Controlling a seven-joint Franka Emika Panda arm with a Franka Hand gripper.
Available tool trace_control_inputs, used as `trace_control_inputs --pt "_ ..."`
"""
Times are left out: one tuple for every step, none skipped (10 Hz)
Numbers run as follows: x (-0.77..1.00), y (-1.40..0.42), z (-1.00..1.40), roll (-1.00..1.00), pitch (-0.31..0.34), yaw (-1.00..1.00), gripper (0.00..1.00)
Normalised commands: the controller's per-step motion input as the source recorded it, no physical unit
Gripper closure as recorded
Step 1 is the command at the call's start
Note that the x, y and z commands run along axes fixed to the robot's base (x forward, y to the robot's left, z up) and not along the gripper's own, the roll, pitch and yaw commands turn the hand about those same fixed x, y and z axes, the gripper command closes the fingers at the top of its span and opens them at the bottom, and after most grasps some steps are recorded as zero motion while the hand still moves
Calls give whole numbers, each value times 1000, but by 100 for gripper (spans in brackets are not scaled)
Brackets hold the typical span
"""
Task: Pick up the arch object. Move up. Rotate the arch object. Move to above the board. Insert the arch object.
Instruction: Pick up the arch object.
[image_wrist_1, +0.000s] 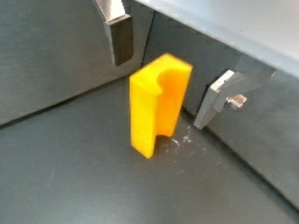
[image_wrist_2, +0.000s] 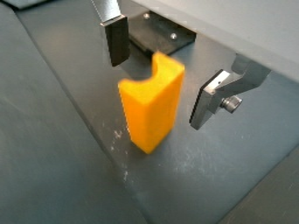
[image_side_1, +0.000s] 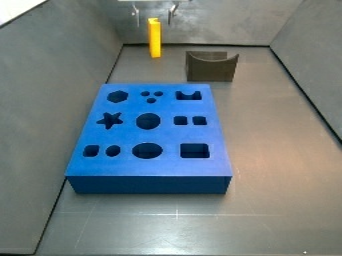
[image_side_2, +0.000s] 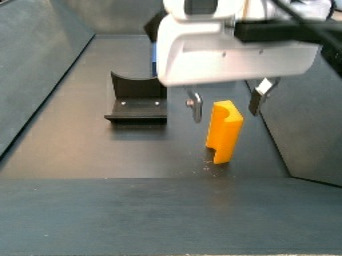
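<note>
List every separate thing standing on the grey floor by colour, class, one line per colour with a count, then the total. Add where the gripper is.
Yellow-orange: 1, the slim plastic arch object, standing upright.
Blue: 1, the thick rectangular board with shaped cut-outs.
Dark: 1, the L-shaped bracket fixture.
Total: 3.
The gripper hangs open above the arch object, one finger at each side, neither touching.

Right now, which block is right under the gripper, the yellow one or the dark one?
The yellow one: the arch object stands upright between the open gripper's fingers, not yet clamped. The dark fixture sits apart on the floor, beside the blue board.
</note>
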Motion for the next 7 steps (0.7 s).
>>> trace_control_inputs --pt "0 209 -377 -344 194 -20 0" --pt "0 289 -434 -311 196 -71 0" --pt "0 186 -509 -317 91 -37 0" --pt "-214 143 -234 -281 -211 151 0" --pt "0 6 -23 -43 -41 0 0" --pt "0 0 0 0 0 0 100" --pt "0 0 0 0 0 0 100"
